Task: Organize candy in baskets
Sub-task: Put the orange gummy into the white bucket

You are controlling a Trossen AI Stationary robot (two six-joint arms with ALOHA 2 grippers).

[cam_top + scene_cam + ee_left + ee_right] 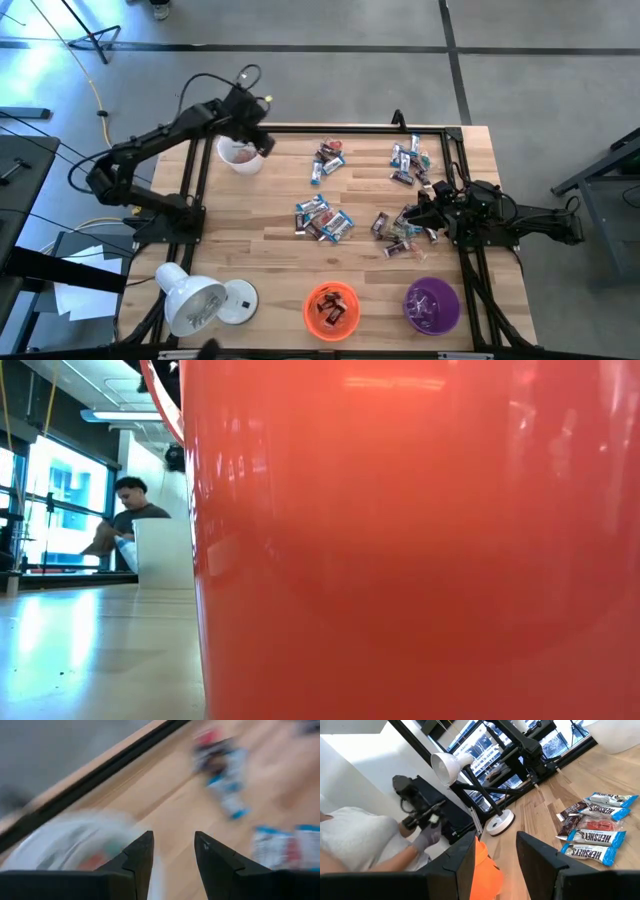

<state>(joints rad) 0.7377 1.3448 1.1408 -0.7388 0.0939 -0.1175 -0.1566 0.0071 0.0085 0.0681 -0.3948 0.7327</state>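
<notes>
The white basket stands at the table's far left with pinkish candy inside. My left gripper hovers open just above its right rim; in the left wrist view nothing sits between the fingers and the basket shows blurred beside them. Loose candy lies in clusters across the table's middle and far right. The orange basket and the purple basket stand at the near edge, each with some candy inside. My right gripper rests open at the right, next to a candy cluster.
A white dome lamp lies at the near left corner. A black frame runs along the table's far and side edges. The orange basket's wall fills the low view. A person sits beyond the table; a gloved hand shows in the right wrist view.
</notes>
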